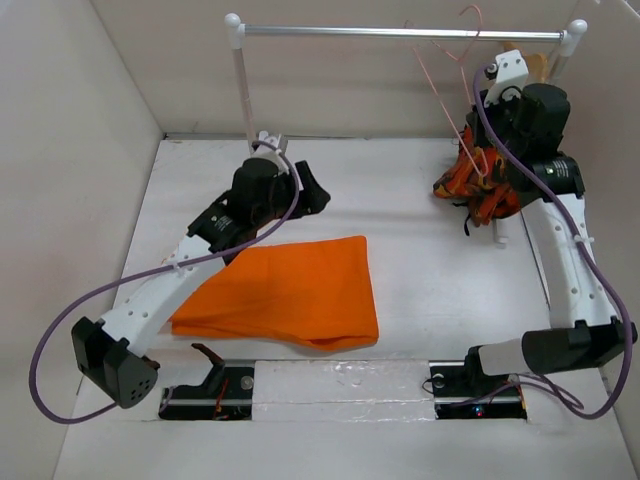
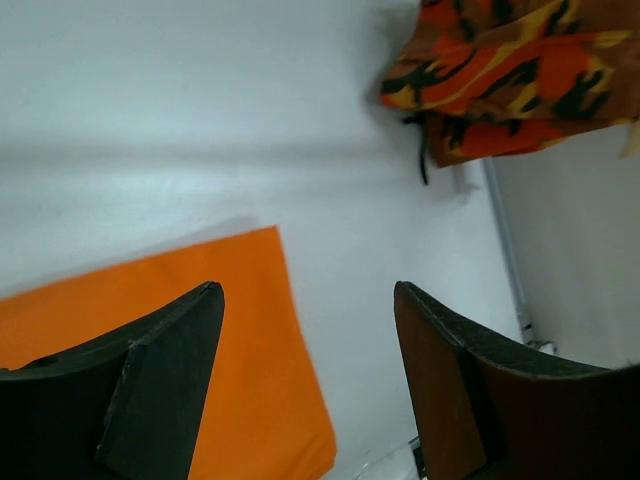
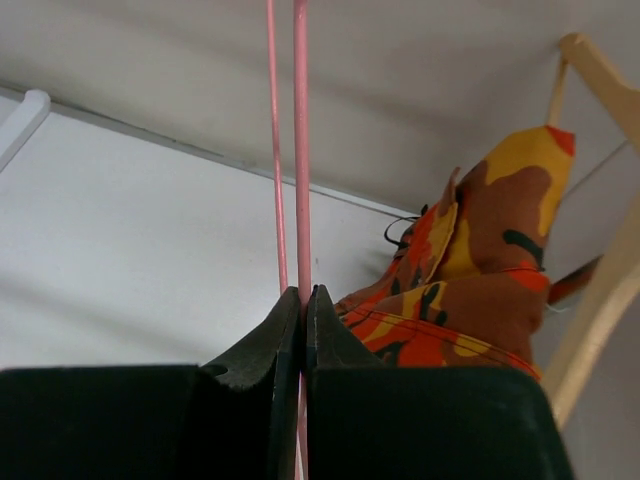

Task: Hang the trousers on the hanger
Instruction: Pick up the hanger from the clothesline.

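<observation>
The plain orange trousers lie folded flat on the table in front of the left arm; their edge also shows in the left wrist view. My left gripper hovers open and empty just beyond the trousers' far edge. The thin pink wire hanger is held in the air near the rail at the back right. My right gripper is shut on the hanger's shoulder wire, which runs up between the shut jaws in the right wrist view.
An orange-red-black patterned garment hangs beside the right gripper on a light wooden hanger. The metal rail spans the back on white posts. White walls close in on the left, back and right.
</observation>
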`<state>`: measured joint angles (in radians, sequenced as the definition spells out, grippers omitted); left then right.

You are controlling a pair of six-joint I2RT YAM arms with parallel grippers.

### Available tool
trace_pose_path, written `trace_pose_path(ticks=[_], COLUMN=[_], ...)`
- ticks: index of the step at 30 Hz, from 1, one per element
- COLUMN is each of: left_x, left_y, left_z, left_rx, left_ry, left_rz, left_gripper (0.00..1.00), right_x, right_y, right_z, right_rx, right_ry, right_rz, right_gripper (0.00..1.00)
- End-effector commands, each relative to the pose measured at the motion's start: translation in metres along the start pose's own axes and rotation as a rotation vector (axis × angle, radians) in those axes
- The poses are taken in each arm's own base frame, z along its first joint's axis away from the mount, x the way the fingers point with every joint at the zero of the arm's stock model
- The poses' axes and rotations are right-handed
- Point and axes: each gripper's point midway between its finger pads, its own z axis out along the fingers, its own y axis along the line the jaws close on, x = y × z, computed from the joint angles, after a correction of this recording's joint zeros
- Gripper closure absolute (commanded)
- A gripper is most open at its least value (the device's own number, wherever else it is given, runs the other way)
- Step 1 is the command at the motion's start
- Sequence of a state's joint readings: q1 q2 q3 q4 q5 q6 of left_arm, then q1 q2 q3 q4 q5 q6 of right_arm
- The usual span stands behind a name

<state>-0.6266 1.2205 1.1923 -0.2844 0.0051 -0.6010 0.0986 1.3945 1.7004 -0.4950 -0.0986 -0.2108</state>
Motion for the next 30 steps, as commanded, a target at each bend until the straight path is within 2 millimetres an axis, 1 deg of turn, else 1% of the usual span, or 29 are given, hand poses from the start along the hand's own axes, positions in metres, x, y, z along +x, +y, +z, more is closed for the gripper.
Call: trace_pose_path(ticks=[1,2,3,4,5,6,7,8,9,10,11,12,13,14,15,16,17,18,19,20,21,23,24,26,27,28,29,30], left_x=[-0.035,-0.048,-0.050,-0.042,-0.056,-0.058,-0.038,-0.037,-0.044,-0.044,-0.047,-0.049,-0.047,-0.048,-0.043,-0.040,-0.042,-0.034,-0.038,-0.034,-0.027,-0.028,-0.018,-0.017,-0.012,-0.011,-0.011,-0.008], left_y=[-0.048,-0.064,-0.077,-0.093,-0.118,-0.128,-0.147,-0.173,-0.188,-0.188,-0.196,-0.202,-0.204,-0.206,-0.205,-0.205,-0.209,-0.206,-0.211,-0.213,-0.210,-0.210,-0.204,-0.203,-0.202,-0.202,-0.204,-0.203], left_z=[-0.010,-0.015,-0.017,-0.012,-0.022,-0.019,-0.008,-0.005,-0.002,-0.002,0.000,0.007,0.013,0.018,0.032,0.039,0.042,0.057,0.058,0.062,0.074,0.081,0.094,0.101,0.108,0.111,0.112,0.116], left_rx=[0.157,0.200,0.236,0.257,0.296,0.282,0.291,0.329,0.342,0.342,0.354,0.371,0.372,0.370,0.356,0.349,0.355,0.333,0.338,0.333,0.316,0.301,0.268,0.253,0.248,0.247,0.252,0.246], left_ry=[-0.037,-0.059,-0.055,-0.032,-0.072,-0.092,-0.039,-0.041,-0.075,-0.076,-0.094,-0.111,-0.105,-0.112,-0.103,-0.096,-0.097,-0.077,-0.088,-0.082,-0.068,-0.071,-0.049,-0.050,-0.041,-0.039,-0.036,-0.030], left_rz=[0.038,0.038,0.042,0.067,0.084,0.103,0.143,0.148,0.129,0.128,0.116,0.096,0.071,0.061,0.060,0.048,0.044,0.050,0.045,0.047,0.051,0.040,0.045,0.037,0.035,0.033,0.028,0.018], left_gripper=[0.35,0.35,0.35,0.34,0.34,0.34,0.34,0.34,0.34,0.34,0.34,0.34,0.34,0.35,0.35,0.35,0.36,0.36,0.36,0.36,0.36,0.36,0.37,0.37,0.38,0.39,0.40,0.44], right_x=[-0.020,-0.013,-0.004,0.004,0.030,0.032,0.040,0.053,0.069,0.069,0.087,0.089,0.096,0.112,0.113,0.118,0.122,0.132,0.135,0.137,0.143,0.142,0.142,0.141,0.140,0.141,0.141,0.141], right_y=[-0.009,-0.008,-0.006,-0.005,0.000,0.003,0.010,0.019,0.027,0.027,0.037,0.042,0.048,0.058,0.062,0.070,0.075,0.080,0.083,0.086,0.091,0.096,0.099,0.102,0.106,0.106,0.109,0.113], right_z=[-0.023,-0.028,-0.030,-0.031,-0.028,-0.037,-0.039,-0.043,-0.049,-0.049,-0.049,-0.057,-0.058,-0.060,-0.066,-0.068,-0.070,-0.073,-0.074,-0.076,-0.077,-0.080,-0.081,-0.083,-0.084,-0.084,-0.085,-0.087], right_rx=[0.060,0.061,0.055,0.053,0.041,0.032,0.010,-0.019,-0.042,-0.042,-0.066,-0.076,-0.090,-0.115,-0.123,-0.146,-0.156,-0.168,-0.166,-0.172,-0.185,-0.199,-0.207,-0.215,-0.226,-0.224,-0.232,-0.245], right_ry=[-0.049,-0.030,-0.015,-0.006,0.043,0.033,0.040,0.052,0.080,0.080,0.116,0.107,0.114,0.141,0.128,0.132,0.138,0.149,0.155,0.156,0.167,0.158,0.155,0.152,0.149,0.152,0.150,0.151], right_rz=[-0.047,-0.056,-0.060,-0.064,-0.061,-0.063,-0.064,-0.064,-0.060,-0.060,-0.052,-0.049,-0.036,-0.028,-0.023,-0.020,-0.008,-0.004,0.001,0.003,0.005,0.012,0.011,0.014,0.012,0.013,0.013,0.010], right_gripper=[1.00,1.00,1.00,1.00,1.00,1.00,1.00,1.00,1.00,1.00,1.00,1.00,1.00,1.00,1.00,1.00,1.00,1.00,1.00,1.00,1.00,1.00,1.00,1.00,1.00,1.00,1.00,1.00])
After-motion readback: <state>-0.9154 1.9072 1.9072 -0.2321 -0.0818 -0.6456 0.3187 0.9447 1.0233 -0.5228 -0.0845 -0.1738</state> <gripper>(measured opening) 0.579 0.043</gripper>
